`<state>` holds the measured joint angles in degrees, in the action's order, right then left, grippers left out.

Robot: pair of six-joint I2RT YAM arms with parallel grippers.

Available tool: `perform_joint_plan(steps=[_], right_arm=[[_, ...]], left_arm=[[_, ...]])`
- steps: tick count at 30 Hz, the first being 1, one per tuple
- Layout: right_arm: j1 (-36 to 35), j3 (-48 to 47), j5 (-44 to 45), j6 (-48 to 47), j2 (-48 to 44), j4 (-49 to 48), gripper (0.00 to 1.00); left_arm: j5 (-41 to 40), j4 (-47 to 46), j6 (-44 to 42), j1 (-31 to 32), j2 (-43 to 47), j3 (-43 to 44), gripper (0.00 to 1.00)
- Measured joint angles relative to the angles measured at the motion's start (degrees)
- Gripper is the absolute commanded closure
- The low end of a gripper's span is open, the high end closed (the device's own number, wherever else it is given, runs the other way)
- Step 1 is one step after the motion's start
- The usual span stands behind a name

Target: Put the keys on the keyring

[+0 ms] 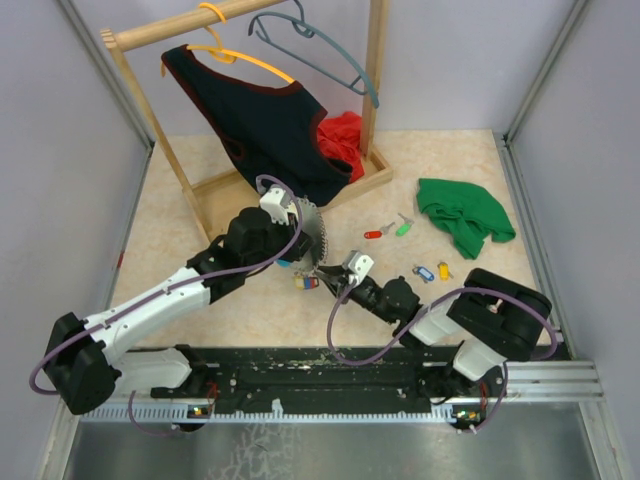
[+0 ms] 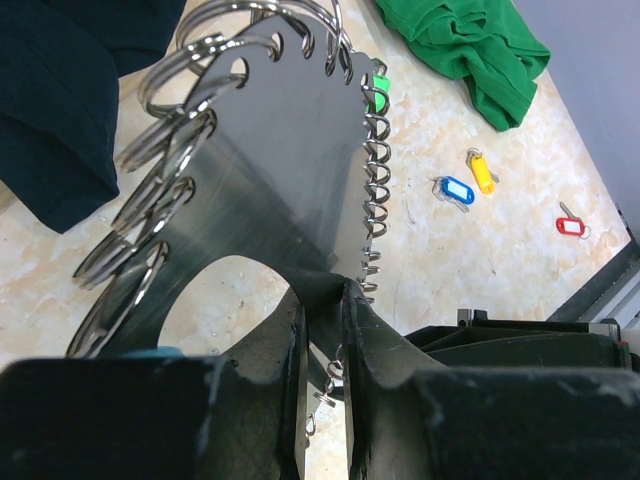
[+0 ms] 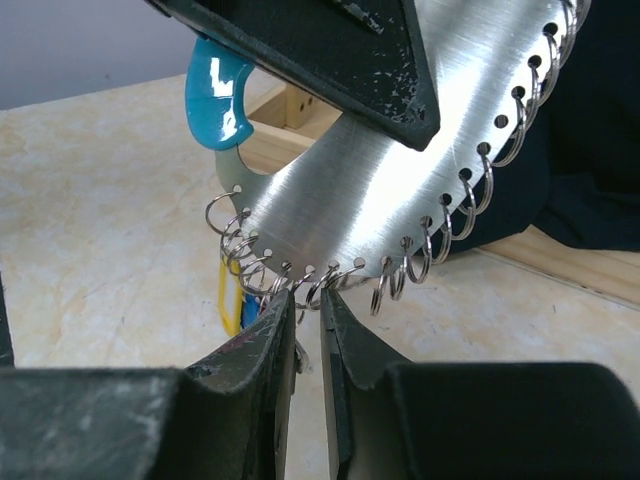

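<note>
The keyring (image 1: 312,238) is a shiny steel plate with a light-blue grip (image 3: 215,95) and many wire split rings (image 3: 400,270) along its curved edge. My left gripper (image 1: 285,235) is shut on the plate's edge (image 2: 325,290) and holds it upright above the table. My right gripper (image 3: 305,300) is at the plate's lower rim, its jaws a narrow gap apart with a thin split ring loose between them. Yellow and blue keys (image 3: 230,295) hang from rings by its left finger. Loose keys lie on the table: red (image 1: 372,235), green (image 1: 403,226), blue (image 1: 424,271), yellow (image 1: 443,270).
A wooden clothes rack (image 1: 200,190) with a dark vest (image 1: 260,110), hangers and a red cloth (image 1: 340,135) stands at the back. A green cloth (image 1: 462,215) lies at the right. Grey walls close both sides.
</note>
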<state>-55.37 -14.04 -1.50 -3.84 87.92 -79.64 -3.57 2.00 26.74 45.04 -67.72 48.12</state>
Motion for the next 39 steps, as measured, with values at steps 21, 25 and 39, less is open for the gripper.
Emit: perform_joint_plan(steps=[21,25,39], right_arm=[[-1.3,0.0,4.9,-1.1,1.8,-3.4,0.87],[-1.8,0.0,5.1,-1.7,2.6,-3.2,0.87],[-2.5,0.0,7.5,-2.7,3.9,-4.0,0.87]], left_arm=[[-1.0,0.2,0.3,0.2,0.0,0.0,1.0],[-1.0,0.2,0.5,0.3,0.0,0.0,1.0],[-1.0,0.2,0.5,0.3,0.0,0.0,1.0]])
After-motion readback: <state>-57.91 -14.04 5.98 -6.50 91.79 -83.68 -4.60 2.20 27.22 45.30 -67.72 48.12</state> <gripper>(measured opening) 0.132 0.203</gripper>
